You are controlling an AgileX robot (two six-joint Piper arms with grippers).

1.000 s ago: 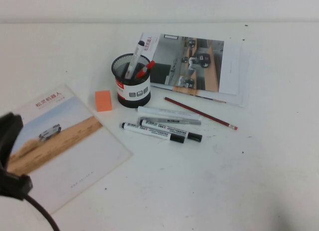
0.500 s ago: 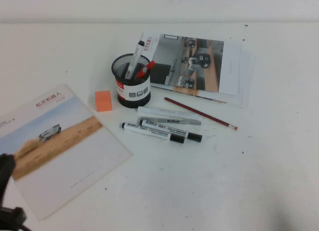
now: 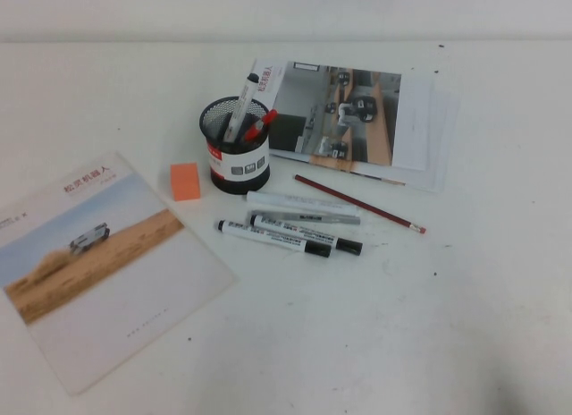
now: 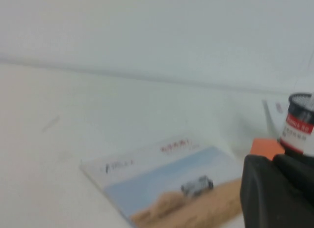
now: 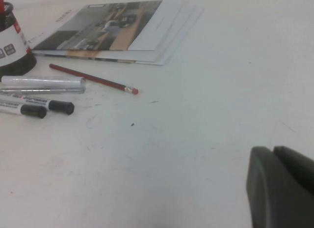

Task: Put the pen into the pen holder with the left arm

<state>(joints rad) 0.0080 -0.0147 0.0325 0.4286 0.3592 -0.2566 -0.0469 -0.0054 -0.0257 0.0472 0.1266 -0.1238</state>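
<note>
The pen (image 3: 241,106) leaned inside the pen holder (image 3: 237,160), probably light, stiff and slippery (best pinched mid-barrel). The left hand (image 4: 277,193) sat at lower right, grip unclear; the right hand (image 5: 282,188), also at lower right, was pressed together.

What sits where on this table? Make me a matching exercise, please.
Things: 1 red pen; 2 orange eraser; 3 red pencil; 4 desert brochure.
Places: A left of the pen holder; B near-left of the table; C inside the pen holder; D before the office brochures.
Pairs: 1-C, 2-A, 3-D, 4-B.
Left gripper and right gripper show only in their wrist views.
</note>
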